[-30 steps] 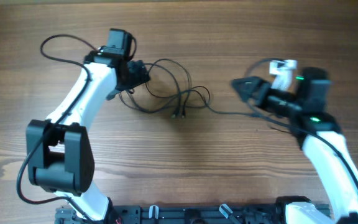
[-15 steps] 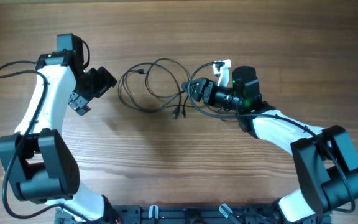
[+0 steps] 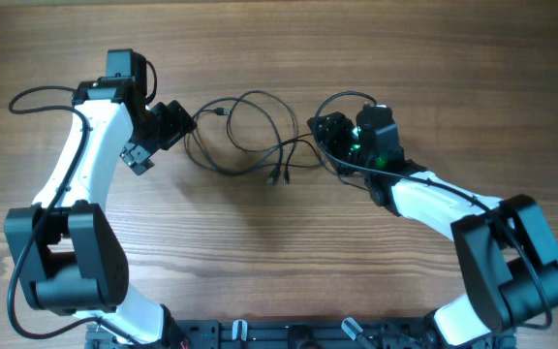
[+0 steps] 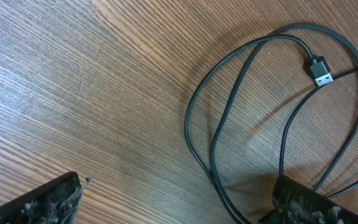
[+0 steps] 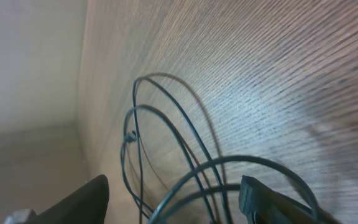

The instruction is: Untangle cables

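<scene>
Where the cables [image 4: 214,143] loop, a USB plug [image 4: 319,70] lies inside.

The table [image 3: 279,252] is warm brown wood with fine darker grain in streaks. The cables [image 3: 281,155] are black (they read greyish-green in the dim right wrist view), and one plug [image 4: 319,70] is black with a silver metal tip. The left arm [image 3: 87,165] and right arm [image 3: 429,199] are white with black joints. The left fingers [image 4: 48,200] are black, mottled with grey specks. A green light [image 3: 360,148] glows on the right wrist.
</scene>
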`<state>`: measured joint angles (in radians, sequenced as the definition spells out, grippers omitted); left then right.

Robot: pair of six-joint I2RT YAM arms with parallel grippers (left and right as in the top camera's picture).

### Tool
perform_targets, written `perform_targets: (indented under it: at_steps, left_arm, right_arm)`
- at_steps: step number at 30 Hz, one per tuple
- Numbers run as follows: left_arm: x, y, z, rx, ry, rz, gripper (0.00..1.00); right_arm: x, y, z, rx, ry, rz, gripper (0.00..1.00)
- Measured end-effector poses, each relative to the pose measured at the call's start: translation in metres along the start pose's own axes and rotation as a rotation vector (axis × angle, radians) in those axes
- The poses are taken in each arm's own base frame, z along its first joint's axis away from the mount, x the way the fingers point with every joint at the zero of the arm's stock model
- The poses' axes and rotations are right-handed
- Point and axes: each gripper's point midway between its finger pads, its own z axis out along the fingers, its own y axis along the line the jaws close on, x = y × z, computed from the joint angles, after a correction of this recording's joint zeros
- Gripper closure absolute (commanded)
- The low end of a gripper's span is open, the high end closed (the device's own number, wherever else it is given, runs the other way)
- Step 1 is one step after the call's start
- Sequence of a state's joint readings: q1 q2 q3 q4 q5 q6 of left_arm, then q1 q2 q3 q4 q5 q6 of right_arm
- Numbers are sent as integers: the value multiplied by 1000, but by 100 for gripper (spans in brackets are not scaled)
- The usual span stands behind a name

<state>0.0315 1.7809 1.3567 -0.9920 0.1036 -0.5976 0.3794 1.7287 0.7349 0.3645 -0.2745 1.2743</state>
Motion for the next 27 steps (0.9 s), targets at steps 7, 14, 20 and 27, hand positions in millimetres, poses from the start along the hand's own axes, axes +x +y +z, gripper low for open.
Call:
perform_targets:
  at_steps: [7, 14, 20, 27]
  left_arm:
    - [0, 0, 0, 1, -1, 1, 0]
    - [2, -4, 0, 24, 13, 1, 0]
    - [8, -12, 0, 59, 41, 5, 0]
    - [28, -58, -1, 185, 66, 95, 0]
  right_arm:
    - [8, -12, 25, -10, -7, 204, 78]
    - [-22, 21, 28, -176, -165, 45, 95]
    - [-57, 74, -17, -339, -222, -235, 95]
    - [-45, 135, -177, -302, -347, -626, 96]
